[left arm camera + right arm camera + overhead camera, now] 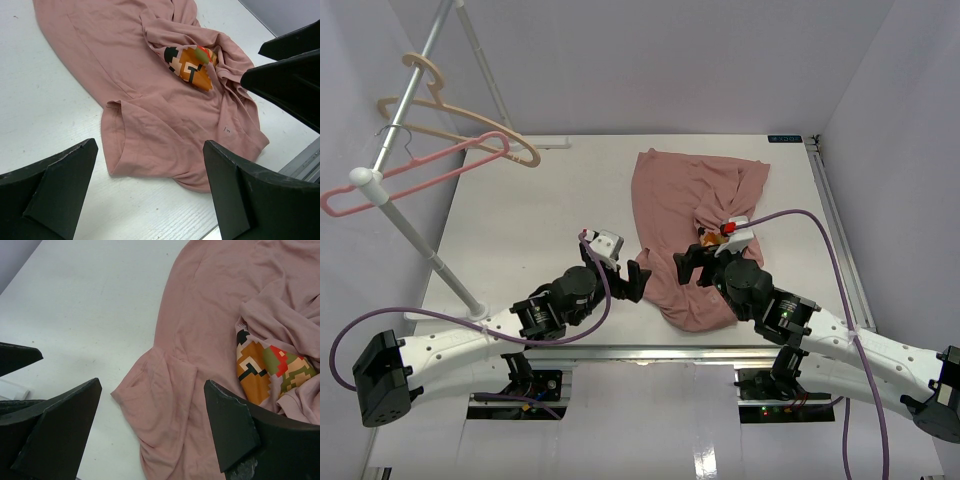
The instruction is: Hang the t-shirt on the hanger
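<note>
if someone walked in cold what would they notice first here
The crumpled dusty-pink t-shirt lies right of centre on the white table, with a bright orange pixel-style print showing among its folds. At the shirt's near edge sit the left gripper and right gripper, both open. At the far left, a thin pink hanger and a tan hanger hang on a rail.

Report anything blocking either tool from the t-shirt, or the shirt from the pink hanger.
Nothing visible. The open left tool and right tool hover at the t-shirt; only table separates it from the pink hanger.
</note>
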